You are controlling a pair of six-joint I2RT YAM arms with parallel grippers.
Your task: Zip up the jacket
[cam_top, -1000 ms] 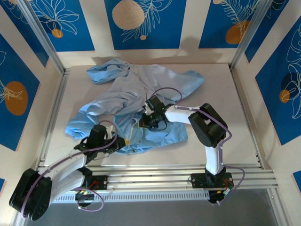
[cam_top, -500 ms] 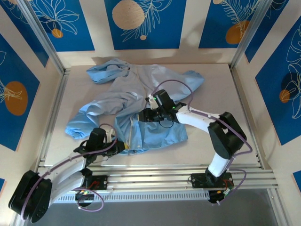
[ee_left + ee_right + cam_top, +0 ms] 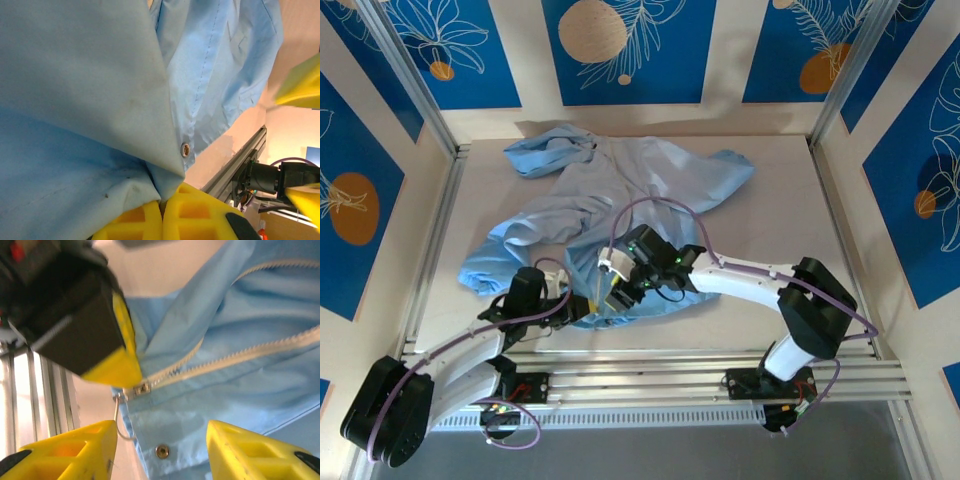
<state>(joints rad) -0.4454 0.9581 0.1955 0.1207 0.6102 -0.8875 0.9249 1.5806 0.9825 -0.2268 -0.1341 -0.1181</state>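
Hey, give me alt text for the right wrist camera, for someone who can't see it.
The right gripper hangs open over the zipper slider of the jacket, its yellow fingers wide apart at the bottom of the frame. The left gripper, black and yellow, pinches the light-blue fabric right beside the slider.

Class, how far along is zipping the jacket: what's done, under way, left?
Done: the left gripper pinches the jacket at its hem; both tooth rows seem to meet in the slider. In hand: the right gripper hangs open over the pull tab. Left: grip it, run it up; the rows above lie apart.
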